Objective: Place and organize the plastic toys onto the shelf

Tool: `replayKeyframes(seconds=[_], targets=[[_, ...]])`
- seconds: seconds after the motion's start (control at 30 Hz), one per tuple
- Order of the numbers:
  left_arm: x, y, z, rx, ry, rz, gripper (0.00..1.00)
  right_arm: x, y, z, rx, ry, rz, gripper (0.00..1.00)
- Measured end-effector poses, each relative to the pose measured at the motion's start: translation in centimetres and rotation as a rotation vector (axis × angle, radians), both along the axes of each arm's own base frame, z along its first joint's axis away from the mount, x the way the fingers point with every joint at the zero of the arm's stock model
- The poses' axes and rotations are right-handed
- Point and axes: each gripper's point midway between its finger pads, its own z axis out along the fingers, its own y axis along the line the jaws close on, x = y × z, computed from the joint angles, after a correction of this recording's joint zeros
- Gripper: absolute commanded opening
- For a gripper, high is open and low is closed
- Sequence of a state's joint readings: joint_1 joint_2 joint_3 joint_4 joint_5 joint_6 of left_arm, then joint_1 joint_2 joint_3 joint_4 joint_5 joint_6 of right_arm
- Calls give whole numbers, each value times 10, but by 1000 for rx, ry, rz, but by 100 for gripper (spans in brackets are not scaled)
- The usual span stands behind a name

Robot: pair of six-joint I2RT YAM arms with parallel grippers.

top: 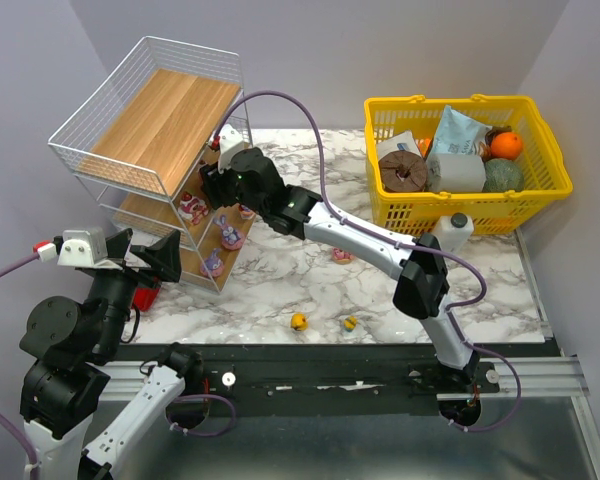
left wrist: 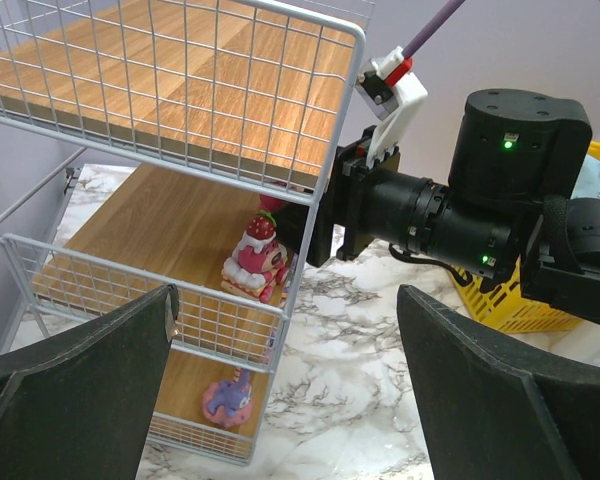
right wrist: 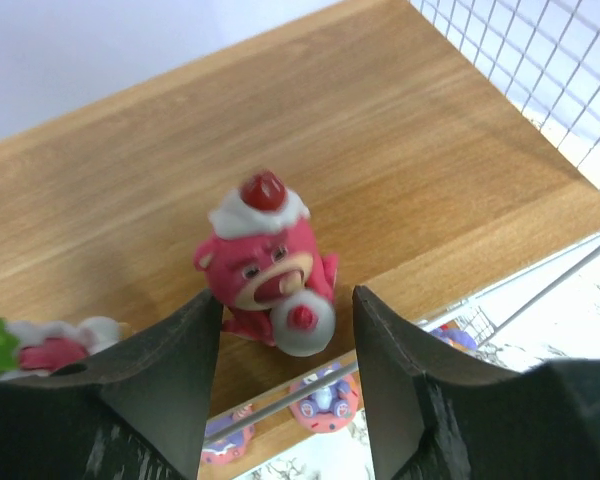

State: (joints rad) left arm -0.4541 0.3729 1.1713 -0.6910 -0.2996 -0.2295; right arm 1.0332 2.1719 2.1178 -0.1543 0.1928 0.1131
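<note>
1. Right end effector (right wrist: 285, 298) inside the shelf (top: 170, 115) at the middle tier, fingers spread, pinching nothing.
2. Between those fingers, a pink bear toy (right wrist: 265, 265), upright on the wooden board, close against one finger and clear of the other.
3. On the lowest tier, a purple bunny (top: 228, 233), near the front wire.
4. Left end effector (left wrist: 287, 290) spread wide and empty, near the shelf's front corner.
5. On the marble tabletop (top: 280, 285), near its front edge and well apart from the shelf, two yellow ducks (top: 298, 321).
</note>
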Motion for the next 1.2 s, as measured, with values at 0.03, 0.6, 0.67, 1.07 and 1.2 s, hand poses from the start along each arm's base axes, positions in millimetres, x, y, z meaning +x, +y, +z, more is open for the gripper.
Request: replayKeyframes(seconds=[0.03,0.6,0.67,1.07,1.2], targets=[[0,0,0,0,0,1,99,0,0,-2,-4,0,-3,63],[0,0,0,1,0,1,99,-2,-1,-1,-2,4,4,71],[0,0,0,1,0,1,99,-3,-4,-1,-5,6,5,71],[0,1,0,0,0,3,99,-25,-33,-7,-42,37,15,71],[-1,1,0,0,0,3,99,-36,-46,-9,-48,52,14,72]])
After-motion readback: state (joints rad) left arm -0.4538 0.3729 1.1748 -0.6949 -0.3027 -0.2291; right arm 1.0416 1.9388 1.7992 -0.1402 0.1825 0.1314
